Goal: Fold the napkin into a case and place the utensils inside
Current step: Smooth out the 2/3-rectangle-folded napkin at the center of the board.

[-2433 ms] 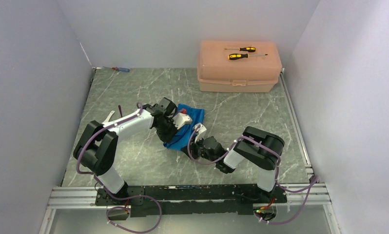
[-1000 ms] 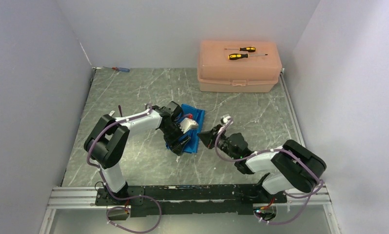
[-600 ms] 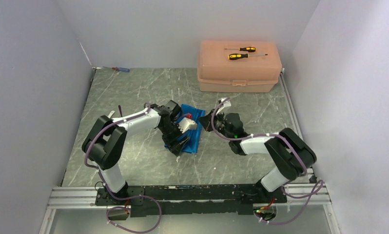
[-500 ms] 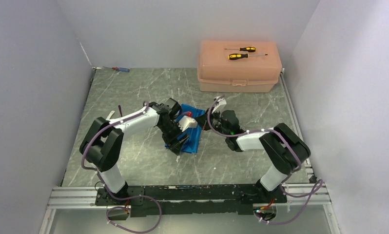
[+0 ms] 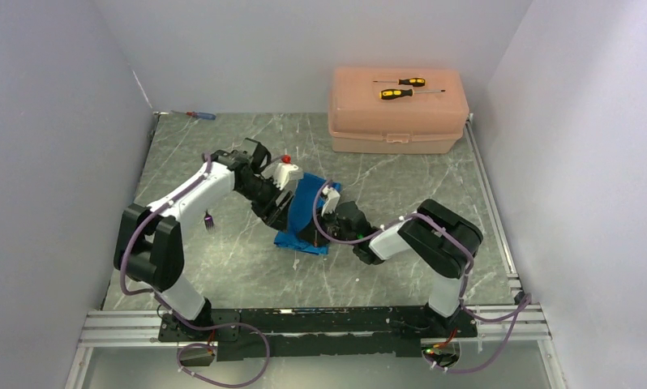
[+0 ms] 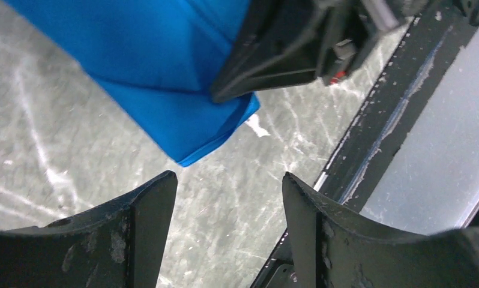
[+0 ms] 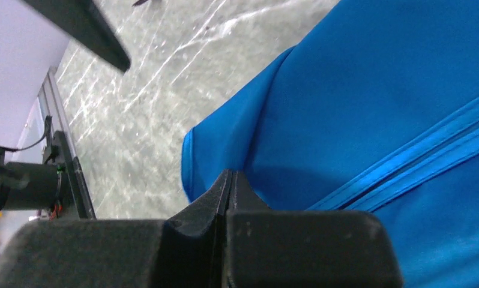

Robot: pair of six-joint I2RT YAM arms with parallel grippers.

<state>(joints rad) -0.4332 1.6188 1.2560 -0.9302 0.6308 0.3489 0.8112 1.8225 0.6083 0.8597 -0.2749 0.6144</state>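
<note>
Nearest the bases, the right pincer (image 7: 228, 180) lies low over the tabletop (image 5: 223, 267) with its jaws pressed together. Their tips sit at a fold of the napkin (image 7: 375, 90), and the cloth puckers toward them, so they appear to be nipping a thin layer of it. The napkin is in the middle of the tabletop, between the two arms. Its long axis runs roughly from near to far, its near corner lies flat, and part of it stands up as a raised flap. It is not yet a finished case.

Just beyond, on the napkin's left side, the left pincer (image 6: 225, 204) hovers with its jaws spread and nothing between them. It looks down on the near corner of the cloth and on the right pincer's dark tip.

The coming fold likely turns on this: the cloth lies to the left of the right pincer, which is the one touching it, so the flap would have to be carried across the long axis toward the left arm.

Further left, well apart from the napkin, the purple fork (image 5: 209, 220) lies close by the left arm. I cannot make out the spoon.

Farthest off stands the peach box (image 5: 397, 121) with two screwdrivers (image 5: 403, 94) on its lid, and a small screwdriver (image 5: 197, 115) lies at the far left edge
</note>
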